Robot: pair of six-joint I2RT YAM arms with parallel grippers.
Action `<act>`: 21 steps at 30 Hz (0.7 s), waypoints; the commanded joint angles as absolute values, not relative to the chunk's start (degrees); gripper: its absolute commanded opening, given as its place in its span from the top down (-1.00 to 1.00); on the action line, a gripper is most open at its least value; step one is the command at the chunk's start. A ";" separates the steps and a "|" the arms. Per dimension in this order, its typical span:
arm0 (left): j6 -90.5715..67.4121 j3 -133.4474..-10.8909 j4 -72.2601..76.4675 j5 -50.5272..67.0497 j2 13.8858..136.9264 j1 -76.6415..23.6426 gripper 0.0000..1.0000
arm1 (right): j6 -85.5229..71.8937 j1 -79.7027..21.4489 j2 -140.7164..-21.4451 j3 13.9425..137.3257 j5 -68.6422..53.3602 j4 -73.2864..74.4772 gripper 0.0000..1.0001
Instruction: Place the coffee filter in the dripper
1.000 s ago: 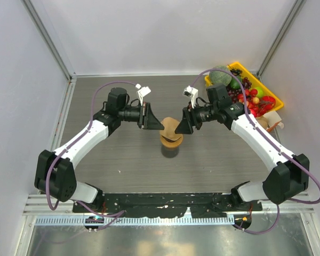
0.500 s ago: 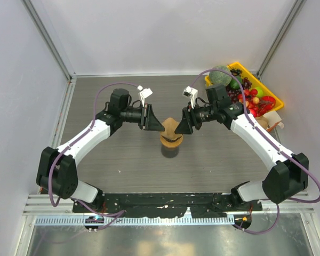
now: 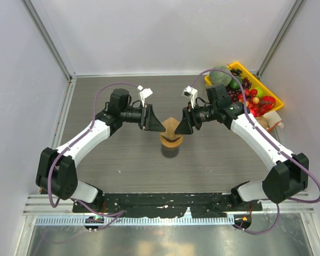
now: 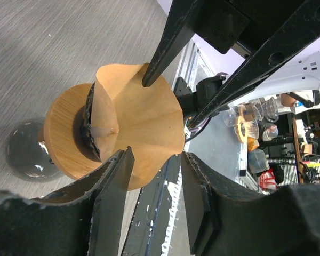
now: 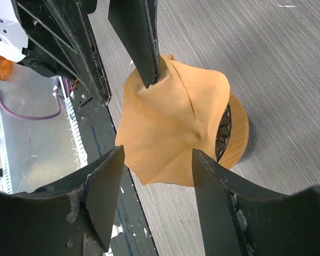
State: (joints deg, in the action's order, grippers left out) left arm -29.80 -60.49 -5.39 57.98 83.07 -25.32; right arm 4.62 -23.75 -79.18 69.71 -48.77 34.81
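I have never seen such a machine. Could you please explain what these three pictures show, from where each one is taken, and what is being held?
It is a robot with two arms, each ending in a two-finger tool. One picture looks down from above; the other two come from cameras on the wrists. The left tool and the right tool both stand open at opposite edges of a tan coffee filter, whose tip sits in the dark ribbed dripper with a wooden collar. Neither clamps it. A yellow tray of fruit lies at the far right.
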 commanded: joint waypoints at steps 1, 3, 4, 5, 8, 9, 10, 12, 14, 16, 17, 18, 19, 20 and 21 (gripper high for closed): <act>-30.41 -61.53 -2.47 59.50 79.98 -25.58 -0.01 | 5.10 -23.64 -78.84 72.33 -51.24 34.02 -0.20; -30.76 -61.61 -1.94 59.68 79.89 -25.58 -0.05 | 4.83 -23.56 -78.93 72.51 -51.77 33.93 -0.21; -30.85 -61.52 -1.67 59.68 79.81 -25.66 -0.06 | 4.75 -23.55 -78.66 72.68 -51.85 33.75 -0.20; -31.11 -61.61 -1.32 60.11 79.72 -25.58 -0.07 | 4.75 -23.64 -78.58 72.69 -51.94 33.66 -0.20; -32.78 -61.61 1.04 60.99 79.63 -25.58 -0.12 | 4.75 -23.55 -78.22 73.39 -52.03 33.57 -0.20; -33.22 -61.52 1.66 61.08 79.63 -25.58 -0.15 | 4.75 -23.55 -78.22 73.48 -52.03 33.66 -0.21; -33.48 -61.52 2.10 61.17 79.45 -25.58 -0.17 | 4.75 -23.55 -78.31 73.74 -52.29 33.58 -0.21; -34.01 -61.44 2.81 61.43 79.10 -25.58 -0.23 | 4.66 -23.55 -78.13 74.00 -52.64 33.66 -0.21; -34.63 -61.17 4.21 61.52 78.49 -25.58 -0.28 | 4.48 -23.55 -77.87 74.18 -53.00 33.58 -0.21; -35.15 -60.91 5.27 61.70 77.96 -25.58 -0.36 | 4.48 -23.55 -77.61 74.27 -53.26 33.49 -0.22; -35.24 -61.08 5.45 61.70 77.70 -25.58 -0.39 | 4.48 -23.64 -77.52 74.18 -53.35 33.49 -0.24; -35.16 -61.08 5.45 61.70 77.43 -25.58 -0.43 | 4.48 -23.56 -77.35 74.44 -53.35 33.40 -0.24; -35.07 -61.35 5.36 61.70 77.17 -25.49 -0.48 | 4.48 -23.55 -77.08 74.53 -53.44 33.31 -0.25; -34.55 -61.43 5.10 61.70 76.73 -25.49 -0.53 | 4.57 -23.55 -76.99 74.71 -53.44 33.22 -0.26; -33.84 -61.78 4.58 61.61 76.38 -25.49 -0.57 | 4.57 -23.64 -76.73 74.97 -53.44 33.31 -0.27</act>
State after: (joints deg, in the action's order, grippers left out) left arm -34.35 -60.49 1.72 60.12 79.18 -25.45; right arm 4.38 -23.75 -79.11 71.81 -51.88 34.74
